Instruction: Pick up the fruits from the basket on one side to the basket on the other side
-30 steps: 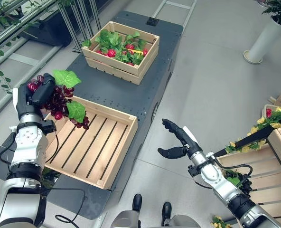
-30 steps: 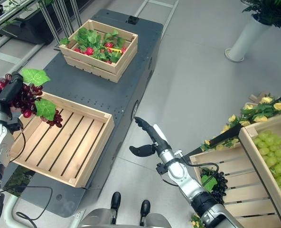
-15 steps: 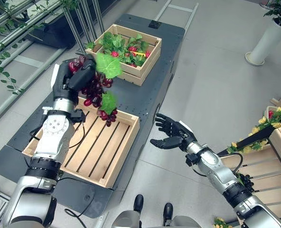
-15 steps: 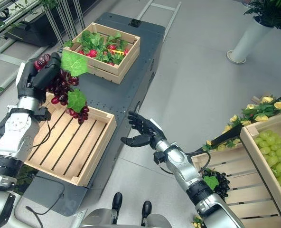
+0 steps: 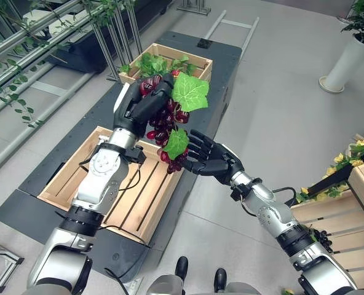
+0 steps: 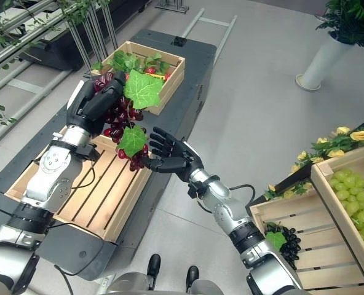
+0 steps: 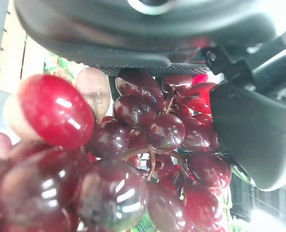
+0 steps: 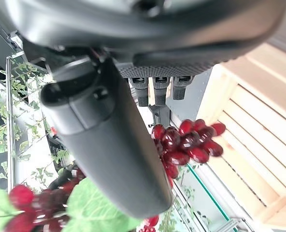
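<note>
While left hand point(image 5: 134, 106) grips grapes point(image 5: 165, 123), right hand point(image 5: 211, 161) beside.

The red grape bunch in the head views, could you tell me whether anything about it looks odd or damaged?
Nothing stands out. The red grape bunch hangs whole from the left robot hand, leaves attached, with the open right robot hand reaching its lower tip above the empty crate.

The left arm reaches up toward one o'clock, its hand point(image 5: 136, 104) raised high with the fingers point(image 5: 152, 99) curled tight in a closed grasp. The right arm stretches in toward ten o'clock, its hand point(image 6: 171, 157) just beside the left one, palm turned to it, fingers point(image 6: 157, 140) spread and straight, thumb out.
</note>
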